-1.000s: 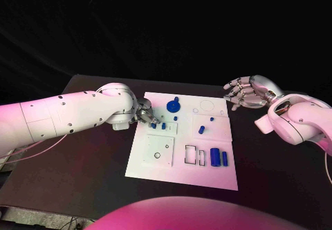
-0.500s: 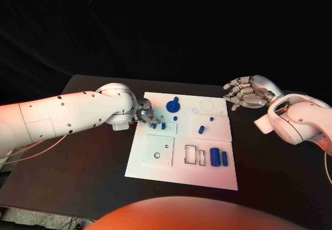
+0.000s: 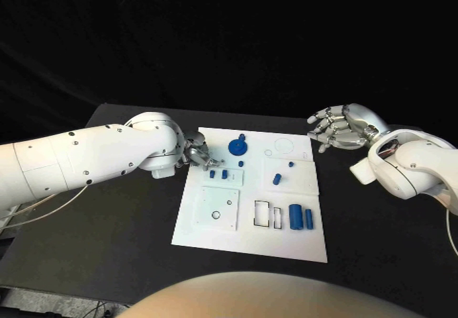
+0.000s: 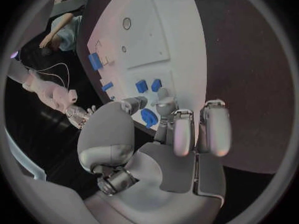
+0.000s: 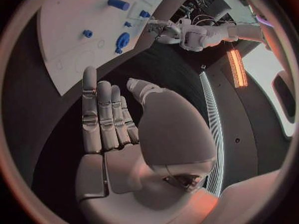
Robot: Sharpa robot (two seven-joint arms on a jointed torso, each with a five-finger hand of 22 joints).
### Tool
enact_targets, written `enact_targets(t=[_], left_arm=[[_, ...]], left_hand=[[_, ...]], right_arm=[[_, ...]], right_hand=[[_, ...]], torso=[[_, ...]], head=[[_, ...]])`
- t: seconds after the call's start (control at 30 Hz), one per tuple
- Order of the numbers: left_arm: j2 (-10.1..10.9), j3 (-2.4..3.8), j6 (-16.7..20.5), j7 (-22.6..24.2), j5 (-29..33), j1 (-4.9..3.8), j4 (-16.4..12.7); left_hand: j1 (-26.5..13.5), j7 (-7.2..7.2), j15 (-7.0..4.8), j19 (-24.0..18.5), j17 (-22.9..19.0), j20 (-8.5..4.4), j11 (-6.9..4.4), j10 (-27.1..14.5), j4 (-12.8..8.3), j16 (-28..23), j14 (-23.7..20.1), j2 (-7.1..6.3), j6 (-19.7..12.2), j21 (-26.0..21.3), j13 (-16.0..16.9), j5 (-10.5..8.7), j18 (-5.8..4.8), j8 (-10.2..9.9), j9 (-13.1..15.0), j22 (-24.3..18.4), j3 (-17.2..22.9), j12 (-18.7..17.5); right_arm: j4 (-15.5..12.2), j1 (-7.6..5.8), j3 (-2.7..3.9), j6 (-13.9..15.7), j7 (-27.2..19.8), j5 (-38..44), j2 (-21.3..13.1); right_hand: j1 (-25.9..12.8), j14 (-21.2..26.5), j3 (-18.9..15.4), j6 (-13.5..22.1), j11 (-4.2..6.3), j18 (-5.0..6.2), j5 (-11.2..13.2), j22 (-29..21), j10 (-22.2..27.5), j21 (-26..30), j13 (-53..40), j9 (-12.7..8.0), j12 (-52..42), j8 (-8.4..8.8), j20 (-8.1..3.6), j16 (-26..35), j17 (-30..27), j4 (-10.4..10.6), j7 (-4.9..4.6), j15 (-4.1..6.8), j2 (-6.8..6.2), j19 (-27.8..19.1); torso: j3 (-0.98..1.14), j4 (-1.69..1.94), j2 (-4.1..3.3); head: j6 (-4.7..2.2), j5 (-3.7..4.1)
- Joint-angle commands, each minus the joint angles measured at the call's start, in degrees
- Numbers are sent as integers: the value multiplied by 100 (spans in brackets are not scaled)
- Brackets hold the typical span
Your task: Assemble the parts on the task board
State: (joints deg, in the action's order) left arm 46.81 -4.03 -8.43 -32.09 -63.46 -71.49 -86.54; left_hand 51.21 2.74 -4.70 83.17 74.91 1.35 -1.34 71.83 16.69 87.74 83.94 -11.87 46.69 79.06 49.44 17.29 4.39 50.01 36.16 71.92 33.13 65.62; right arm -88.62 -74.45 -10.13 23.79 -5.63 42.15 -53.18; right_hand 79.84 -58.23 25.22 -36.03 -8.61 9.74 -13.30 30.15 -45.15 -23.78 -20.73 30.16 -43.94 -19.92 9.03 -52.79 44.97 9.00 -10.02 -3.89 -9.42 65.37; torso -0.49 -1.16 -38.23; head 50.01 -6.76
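The task board (image 3: 250, 218) lies in the middle of the black surface (image 3: 114, 218), with blue parts (image 3: 302, 216) spread across it. Two small blue pegs (image 3: 218, 175) stand near its left edge. The left robot hand (image 3: 198, 156) is beside them with fingers apart, holding nothing; over the last second it has drawn slightly away from the pegs. The right robot hand (image 3: 341, 129) remains raised off the board's far right corner, fingers apart and empty.

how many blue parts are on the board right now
8: a round part and a pair by the left hand; three small parts mid-board; two cylinders nearest the robot. The hand may hide more.
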Motion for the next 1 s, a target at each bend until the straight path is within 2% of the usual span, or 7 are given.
enact_targets(t=[0.03,0.1,0.17,0.23,0.3,0.53,1.0], left_arm=[[62,56,873,685,122,-13,-92],[77,77,1197,1103,246,-20,-119],[65,90,1536,1649,340,-24,-126],[20,79,1843,2207,359,-25,-114],[-38,37,2051,2676,240,-22,-89],[-318,-102,2530,3674,-737,81,103],[-837,-215,1984,3745,-2755,214,621]], left_hand=[[307,115,80,-327,732,77,105,-568,14,-307,344,-67,-283,-524,-808,53,86,-82,-31,-733,-241,-580],[627,242,177,-836,-53,172,223,-1083,6,-939,-1,-132,-544,-1381,-1388,59,289,-170,-102,-1860,-381,-1040],[1144,443,344,-1706,-1312,300,406,-1518,-20,-2104,-723,-207,-910,-2959,-1615,48,600,-378,-279,-3714,-475,-1372],[1686,566,469,-1812,-2398,389,553,-1825,-12,-3187,-1422,-240,-1088,-3492,-1897,28,615,-552,-496,-4064,-516,-1690],[2305,652,561,-1868,-2832,474,630,-2134,-137,-3673,-1830,-244,-1239,-3921,-2205,30,607,-739,-733,-4353,-477,-2019],[3233,664,544,-1574,-2951,407,628,-2288,-520,-3493,-1745,-211,-1081,-3845,-3026,5,611,-1216,-1390,-4330,-454,-2784],[3271,511,508,-1654,-2842,417,659,-2369,-730,-2768,-1473,-412,-673,-3232,-3843,-15,607,-1687,-2013,-3830,-558,-3532]], right_arm=[[13,5,0,-70,-34,14,0],[22,5,0,-64,-36,13,1],[35,5,0,-57,-40,13,4],[49,5,0,-51,-44,9,7],[57,5,0,-48,-49,5,11],[55,6,0,-45,-57,-1,23],[35,10,0,-48,-63,-2,26]], right_hand=[[-59,-51,-25,10,8,56,-35,-6,-37,39,6,-6,21,-26,4,37,-5,1,-323,2,3,13],[-58,-56,-28,13,11,58,-39,-15,-42,48,30,-10,18,-34,3,38,-12,-9,-321,5,4,23],[-58,-56,-28,13,11,58,-39,-15,-42,48,30,-10,18,-34,3,38,-12,-9,-321,5,4,23],[-55,-56,-28,14,11,59,-40,-16,-41,49,33,-11,19,-35,3,39,-12,-13,-320,5,2,24],[-49,-55,-27,15,12,59,-40,-17,-40,51,36,-11,19,-35,2,40,-13,-19,-320,6,0,24],[-49,-55,-27,15,12,59,-40,-17,-40,51,36,-11,19,-35,2,40,-13,-19,-320,6,0,24],[-40,-55,-23,17,13,60,-42,-20,-41,53,45,-13,18,-38,1,42,-16,-28,-320,8,2,27]], torso=[[5,-5,3],[7,0,4],[7,1,3],[3,-4,-1],[-2,-2,-7],[-6,-5,-15],[-11,-10,-21]], head=[[-1,28],[-1,43],[-1,57],[-1,76],[-1,97],[-1,158],[-1,172]])
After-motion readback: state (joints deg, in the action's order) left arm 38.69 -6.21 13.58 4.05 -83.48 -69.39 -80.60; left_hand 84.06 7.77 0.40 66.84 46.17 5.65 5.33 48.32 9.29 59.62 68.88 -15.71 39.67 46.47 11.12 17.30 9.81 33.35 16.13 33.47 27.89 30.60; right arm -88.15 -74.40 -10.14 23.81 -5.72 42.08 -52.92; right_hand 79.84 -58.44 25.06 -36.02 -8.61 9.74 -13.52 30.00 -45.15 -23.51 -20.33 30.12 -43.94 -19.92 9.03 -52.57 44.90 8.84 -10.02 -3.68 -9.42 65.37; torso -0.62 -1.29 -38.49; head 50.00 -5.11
